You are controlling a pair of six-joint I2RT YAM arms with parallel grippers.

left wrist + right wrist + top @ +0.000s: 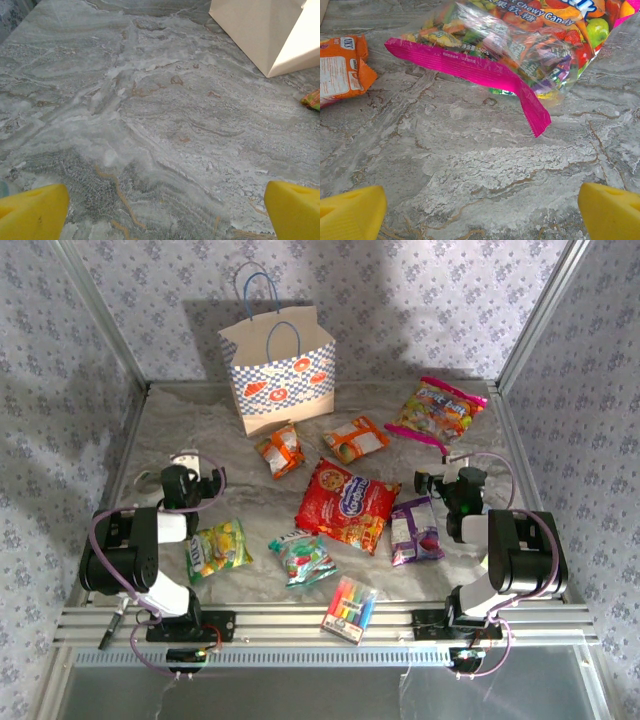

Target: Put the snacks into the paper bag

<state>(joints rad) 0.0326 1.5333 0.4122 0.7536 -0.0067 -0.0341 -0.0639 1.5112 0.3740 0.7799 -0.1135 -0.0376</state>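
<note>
Bag [277, 370]: upright, far worktop [175, 425].
Snacks [346, 504]: loose on worktop, nearer than bag.
Left hand [165, 210]: released.
Right hand [482, 210]: released.

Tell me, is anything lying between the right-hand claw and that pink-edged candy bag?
Nothing visible does. Bare marbled tabletop lies between the open right gripper and the pink edge of the candy bag. The orange packet sits off to the side.

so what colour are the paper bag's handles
Blue. The handles on the paper bag show best in the top external view.
</note>
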